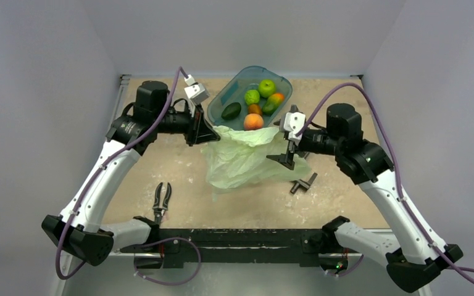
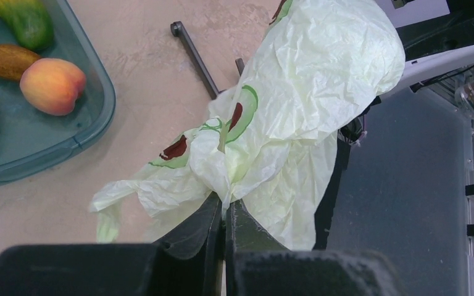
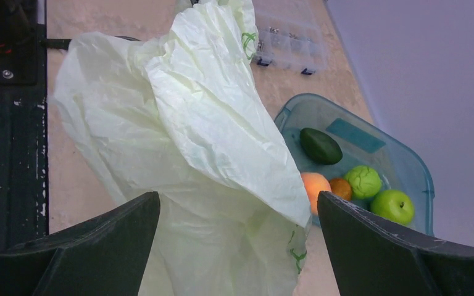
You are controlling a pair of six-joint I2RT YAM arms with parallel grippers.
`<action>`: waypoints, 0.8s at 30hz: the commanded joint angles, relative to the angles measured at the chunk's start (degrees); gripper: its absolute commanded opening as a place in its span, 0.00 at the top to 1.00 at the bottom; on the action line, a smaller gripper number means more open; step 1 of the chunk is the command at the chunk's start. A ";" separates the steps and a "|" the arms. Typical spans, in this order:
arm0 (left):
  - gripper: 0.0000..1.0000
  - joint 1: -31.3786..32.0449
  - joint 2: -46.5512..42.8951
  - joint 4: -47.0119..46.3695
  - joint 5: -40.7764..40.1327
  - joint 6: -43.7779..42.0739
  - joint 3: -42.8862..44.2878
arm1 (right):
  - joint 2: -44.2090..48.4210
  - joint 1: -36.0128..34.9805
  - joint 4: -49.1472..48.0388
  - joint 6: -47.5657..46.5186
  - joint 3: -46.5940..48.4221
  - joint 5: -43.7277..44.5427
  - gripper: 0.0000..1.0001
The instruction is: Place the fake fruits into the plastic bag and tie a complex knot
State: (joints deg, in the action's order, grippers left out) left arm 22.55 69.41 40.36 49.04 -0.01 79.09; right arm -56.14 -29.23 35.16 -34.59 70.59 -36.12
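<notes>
Left wrist view | my left claw (image 2: 224, 208) clamps thin pale-green plastic bag (image 2: 308, 80), holding its mouth up | right claw (image 3: 237, 200) gapes empty, probably for opposite rim.

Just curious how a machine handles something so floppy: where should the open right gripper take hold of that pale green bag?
Probably the loose top fold of the plastic bag, opposite the edge pinched in the left gripper, approached sideways from the right. That fold hangs raised and thin between the open jaws of the right gripper, so closing there should catch it.
</notes>
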 commanded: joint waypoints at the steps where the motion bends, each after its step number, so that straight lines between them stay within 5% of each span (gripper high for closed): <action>1: 1.00 0.01 -1.29 0.96 -0.18 0.25 1.66 | 1.70 -0.26 2.48 -0.25 4.61 -1.74 0.01; 7: 1.00 0.58 0.37 0.49 -2.01 -1.39 2.30 | -6.60 -6.22 0.02 4.03 10.46 -1.75 0.01; 18: 1.00 4.26 2.49 -1.88 6.55 1.46 5.33 | -9.94 -14.10 -13.01 0.23 -0.64 14.18 0.07; 21: 1.00 4.17 2.05 -2.61 8.03 1.45 6.12 | -8.83 -14.09 -11.46 -0.70 -3.58 14.07 0.36; 24: 1.00 3.92 2.01 -2.70 8.88 1.85 8.27 | -7.62 -14.05 -10.37 -0.38 -5.02 10.26 0.78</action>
State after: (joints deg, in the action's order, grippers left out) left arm 26.70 72.31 40.75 53.69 0.49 82.81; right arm -66.46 -43.13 25.65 -34.13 66.67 -24.62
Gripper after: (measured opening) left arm 0.009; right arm 0.443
